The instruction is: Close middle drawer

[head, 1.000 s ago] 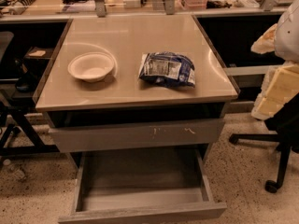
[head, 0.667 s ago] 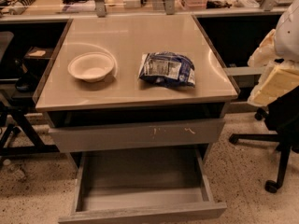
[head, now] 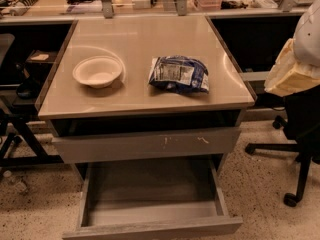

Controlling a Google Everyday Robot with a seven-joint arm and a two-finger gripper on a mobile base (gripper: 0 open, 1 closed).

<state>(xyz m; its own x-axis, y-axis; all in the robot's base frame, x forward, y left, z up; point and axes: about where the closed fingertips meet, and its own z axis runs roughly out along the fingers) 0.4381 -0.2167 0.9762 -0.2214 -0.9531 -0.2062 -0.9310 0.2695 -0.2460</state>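
Camera view looks down on one cabinet with a tan top [head: 140,39]. Two things lie on it. One is a white bowl [head: 97,72], upright, toward 9 o'clock. The other is a crumpled blue-and-white bag [head: 179,74], lying flat just beside the bowl at its 3 o'clock and apart from it.

Two drawer fronts show below the top. The upper one is the taller grey front [head: 145,144], which carries pale scratch marks right of its middle. Below it, at 6 o'clock in the picture, the middle drawer [head: 150,194] stands pulled well out. Its one compartment holds nothing that can be seen, and its plain front runs along the bottom edge of the frame.

The gripper [head: 289,76] hangs at 3 o'clock by the right edge as a cream-coloured mass under a pale grey arm. It is beside the cabinet's right corner, well apart from the middle drawer and touching nothing that shows. Whether it is spread or pressed together cannot be told.

One black office chair base [head: 295,154] stands on the speckled floor at 4 o'clock, under the gripper.
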